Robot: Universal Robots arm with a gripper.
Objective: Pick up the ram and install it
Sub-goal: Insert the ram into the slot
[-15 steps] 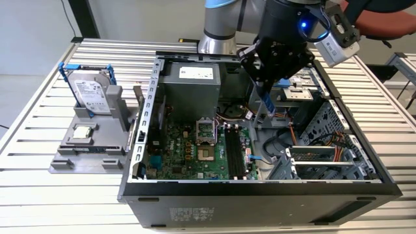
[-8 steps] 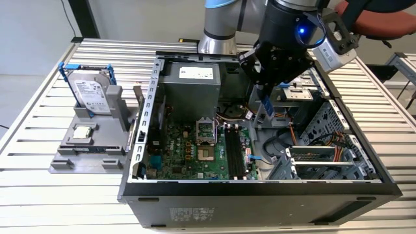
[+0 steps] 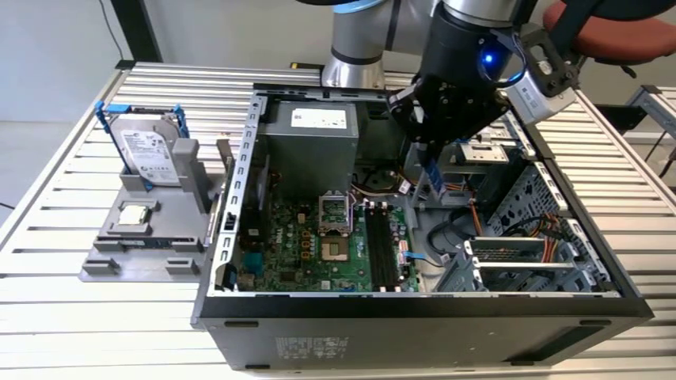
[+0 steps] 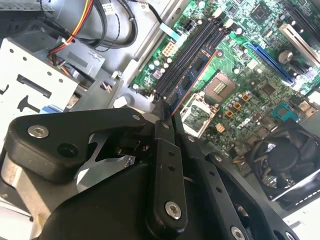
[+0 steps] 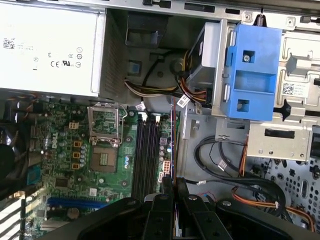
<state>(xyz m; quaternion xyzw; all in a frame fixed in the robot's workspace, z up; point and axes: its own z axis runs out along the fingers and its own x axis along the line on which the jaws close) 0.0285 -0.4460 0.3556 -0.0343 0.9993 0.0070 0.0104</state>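
Observation:
My gripper (image 3: 428, 154) hangs inside the open computer case and is shut on the ram (image 3: 431, 178), a thin dark stick pointing down from the fingers. In the first wrist view the ram (image 4: 197, 75) (image 5: 172, 135) shows edge-on, running out from the gripper (image 4: 165, 107) (image 5: 173, 181). It is held in the air above the green motherboard (image 3: 306, 253), close beside the black memory slots (image 3: 381, 245) (image 4: 192, 52) (image 5: 147, 150) and roughly parallel to them. The slots look bare.
A silver hard drive in a blue frame (image 3: 148, 154) stands on a grey holder at the exterior view's left, outside the case. The grey power supply (image 3: 312, 146), a blue drive bracket (image 5: 252, 70), loose cables (image 5: 225, 160), the CPU socket (image 5: 105, 155) and a fan (image 4: 285, 160) surround the slots.

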